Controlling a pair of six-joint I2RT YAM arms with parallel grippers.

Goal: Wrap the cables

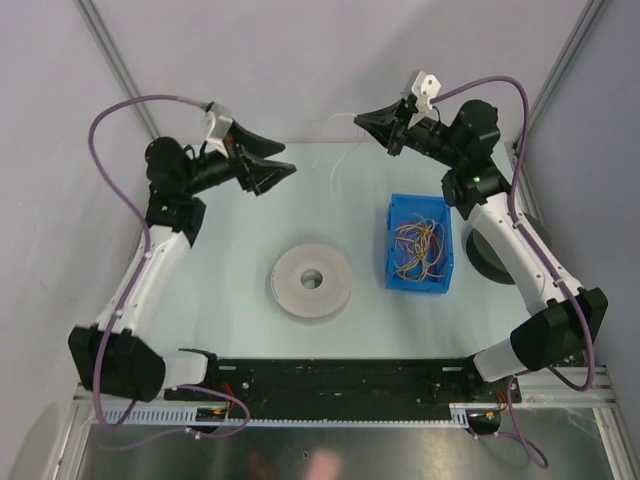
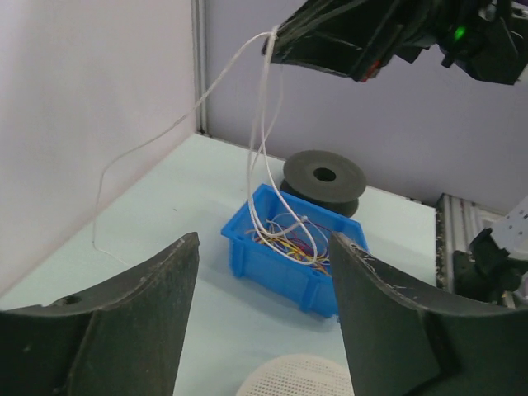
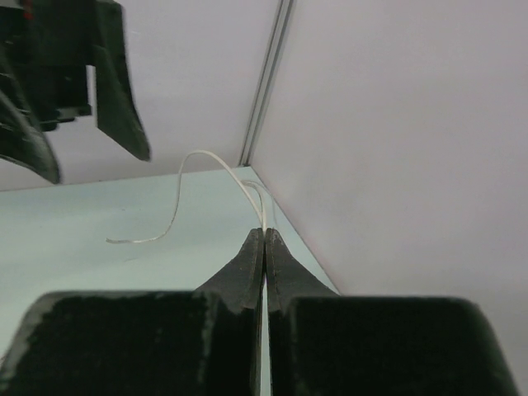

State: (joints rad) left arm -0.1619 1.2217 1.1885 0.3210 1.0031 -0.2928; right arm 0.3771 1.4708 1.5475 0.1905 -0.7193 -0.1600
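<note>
Right claw (image 3: 264, 234) pinches white cable (image 2: 264, 91), hanging toward bare table beside blue bin (image 2: 272, 268).

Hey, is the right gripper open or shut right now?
Shut. The right gripper shows its fingers pressed together in the wrist view, pinching a thin white cable at the tips.

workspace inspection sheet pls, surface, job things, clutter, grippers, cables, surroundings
surface: pale green table top
job's things: coloured cables tangled in a blue bin; one white cable held up above the table, its loops hanging in the air, clear of the bin
clutter: grey spool mid table; dark spool beyond the bin
grippers: left gripper open, empty, in the air; right gripper shut on the white cable
cables: mauve hoses along both arms
surroundings: pale walls, metal corner posts
</note>
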